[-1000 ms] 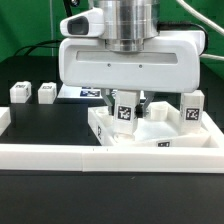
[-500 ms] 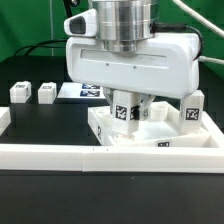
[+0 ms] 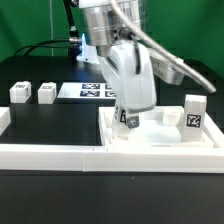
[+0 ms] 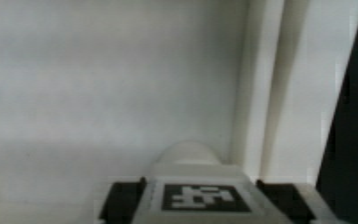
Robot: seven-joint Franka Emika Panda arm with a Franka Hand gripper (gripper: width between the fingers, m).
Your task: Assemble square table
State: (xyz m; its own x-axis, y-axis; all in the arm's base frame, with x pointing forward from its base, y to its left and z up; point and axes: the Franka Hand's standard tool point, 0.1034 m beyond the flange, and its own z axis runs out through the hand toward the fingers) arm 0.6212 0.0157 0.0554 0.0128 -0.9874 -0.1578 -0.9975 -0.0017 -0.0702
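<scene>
Over the square tabletop [image 3: 160, 133], the gripper [image 3: 128, 116] held a tagged leg [image 4: 202, 192] upright between narrow fingers; a second leg [image 3: 194, 113] stood on that top, toward the exterior view's right.

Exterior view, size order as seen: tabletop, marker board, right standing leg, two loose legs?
1. tabletop
2. marker board, right standing leg: similar area; board partly hidden
3. two loose legs: alike, but farther off

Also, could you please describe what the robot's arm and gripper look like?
The arm ends in smooth white plastic housing with rounded edges, under a silvery-grey cylindrical wrist. A thin pale cable arcs beside it. The gripper has two fingers, which show black in the wrist view. No markings are visible on the arm.
</scene>
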